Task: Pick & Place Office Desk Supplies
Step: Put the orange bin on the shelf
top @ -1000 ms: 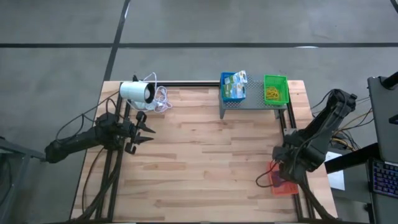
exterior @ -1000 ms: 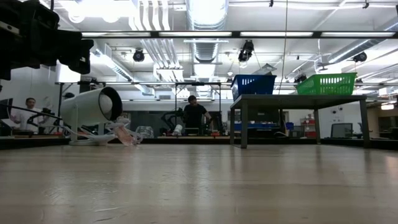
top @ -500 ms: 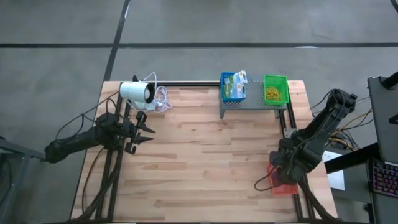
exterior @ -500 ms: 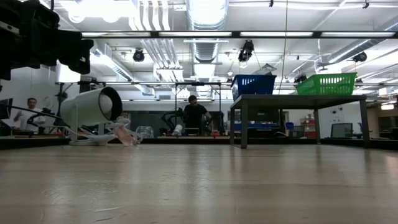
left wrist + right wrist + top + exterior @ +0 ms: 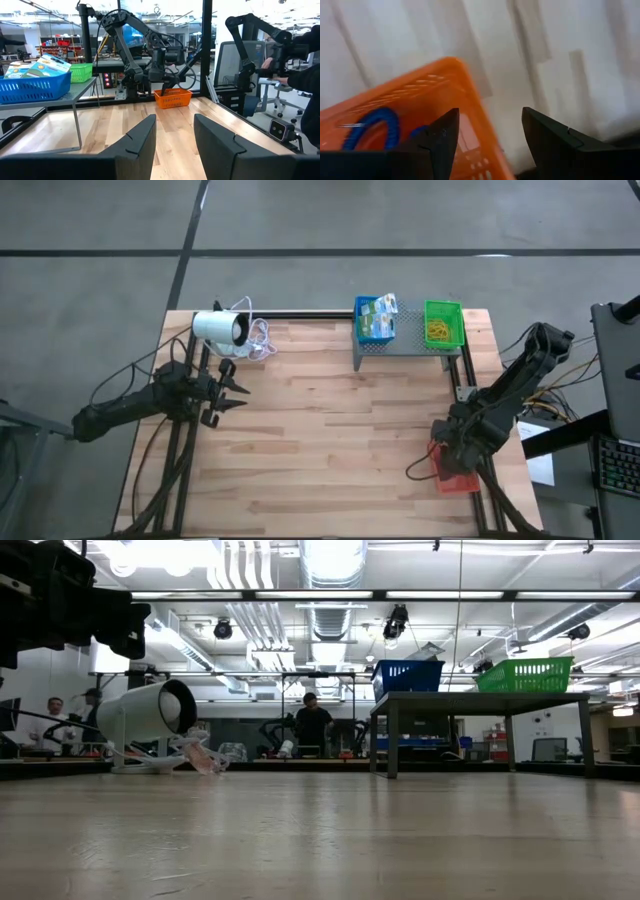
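Note:
An orange tray (image 5: 452,472) sits at the table's near right corner; a blue coiled loop (image 5: 375,125) lies in it. My right gripper (image 5: 490,140) hangs open and pointing down just above the tray's corner (image 5: 452,67), one finger over the inside, one outside, touching nothing. A blue tray (image 5: 374,321) of green-and-white packets and a green tray (image 5: 442,324) of yellow rubber bands stand on the grey stand (image 5: 400,346) at the far edge. My left gripper (image 5: 175,145) waits open and level at the table's left (image 5: 228,390).
A white cylinder (image 5: 220,328) with a coiled cable lies at the far left. Bare wood spreads across the table's middle (image 5: 330,440). People show in the room beyond the table (image 5: 312,725). The stand's legs (image 5: 388,745) rest on the far part of the table.
My right gripper has sunk straight toward the orange tray, still open and pointing down. Nothing else on the table has moved.

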